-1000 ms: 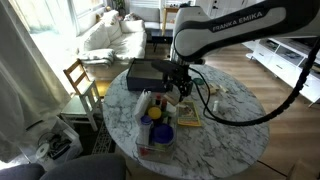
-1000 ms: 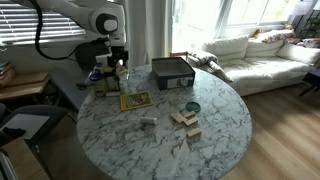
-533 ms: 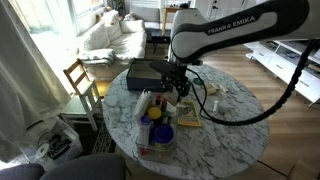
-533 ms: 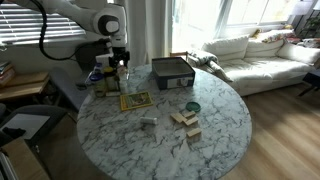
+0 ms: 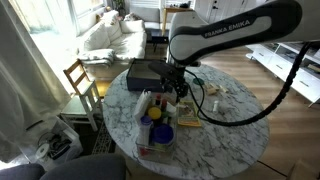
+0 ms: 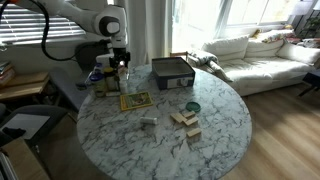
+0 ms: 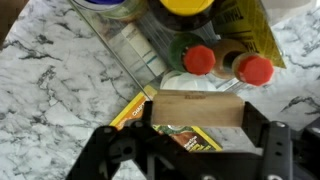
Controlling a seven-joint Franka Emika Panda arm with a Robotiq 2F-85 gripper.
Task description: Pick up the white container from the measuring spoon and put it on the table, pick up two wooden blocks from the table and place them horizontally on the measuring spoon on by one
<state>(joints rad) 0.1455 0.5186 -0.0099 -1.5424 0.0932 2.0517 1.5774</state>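
Wooden block (image 7: 197,104) is clamped crosswise in the gripper (image 7: 198,120), hovering at the top of the clear bin of bottles. It looks like the placing step. Next, open the gripper and let the block go.

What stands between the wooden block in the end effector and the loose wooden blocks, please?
Nothing visible does. The end effector holds the wooden block at the top of the clear bin; bare marble table lies between it and the loose wooden blocks, with the black box off to one side.
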